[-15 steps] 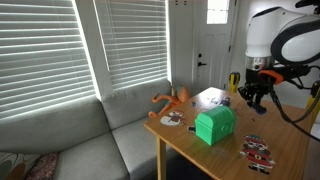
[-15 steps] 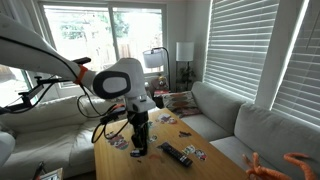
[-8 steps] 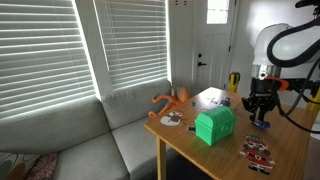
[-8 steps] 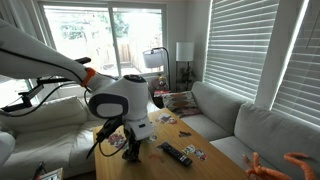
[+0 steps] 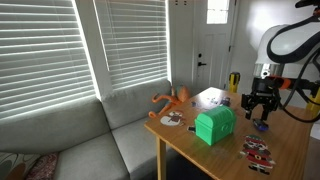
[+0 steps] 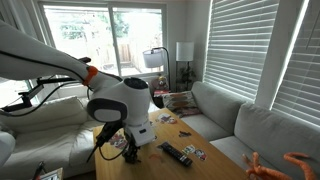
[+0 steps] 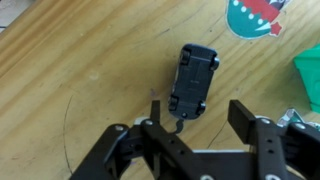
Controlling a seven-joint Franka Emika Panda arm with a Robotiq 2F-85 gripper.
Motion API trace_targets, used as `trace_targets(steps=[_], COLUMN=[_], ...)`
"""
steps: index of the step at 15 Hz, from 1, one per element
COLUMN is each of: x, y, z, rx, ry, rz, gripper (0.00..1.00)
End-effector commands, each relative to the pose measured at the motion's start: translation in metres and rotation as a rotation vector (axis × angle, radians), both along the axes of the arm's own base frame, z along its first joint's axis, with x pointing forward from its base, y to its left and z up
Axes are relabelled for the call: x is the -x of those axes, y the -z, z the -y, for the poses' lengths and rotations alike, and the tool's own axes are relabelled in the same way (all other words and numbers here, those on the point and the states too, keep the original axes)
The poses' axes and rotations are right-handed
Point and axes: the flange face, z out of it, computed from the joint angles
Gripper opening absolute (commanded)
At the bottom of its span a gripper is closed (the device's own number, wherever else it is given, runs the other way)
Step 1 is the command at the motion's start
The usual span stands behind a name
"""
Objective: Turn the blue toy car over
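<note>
The blue toy car point(image 7: 195, 80) lies on the wooden table point(image 7: 70, 70), a small dark oblong with its wheels sticking out at the sides. My gripper point(image 7: 198, 115) hangs just over its near end, open, with one finger on each side and neither touching it. In an exterior view the gripper point(image 5: 262, 118) stands low over the table's far right part, and the car point(image 5: 263, 126) is a tiny dark spot beneath it. In the other exterior view the arm point(image 6: 120, 105) hides the car.
A green box point(image 5: 215, 125) stands near the table's middle and shows at the wrist view's right edge point(image 7: 310, 80). An orange long-limbed toy point(image 5: 172, 100) lies at the back corner. Flat red, white and black toys point(image 5: 258, 150) and a black remote point(image 6: 178, 153) also lie there.
The gripper moved across and down to the table with its jaws partly open. They have now opened wider, leaving the car lying free on the wood.
</note>
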Motion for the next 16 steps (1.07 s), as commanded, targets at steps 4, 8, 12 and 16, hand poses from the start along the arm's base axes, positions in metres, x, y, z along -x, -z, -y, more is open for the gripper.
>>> trace_targets(steps=[4, 8, 12, 16], x=[0.002, 0.003, 0.006, 0.018], y=[-0.003, -0.005, -0.004, -0.004], z=[0.008, 0.013, 0.024, 0.043], rx=[-0.033, -0.044, -0.116, -0.319], ry=[-0.022, -0.028, 0.008, 0.066], rz=[-0.007, -0.014, -0.011, -0.012], gripper=[0.96, 1.00, 1.00, 1.00])
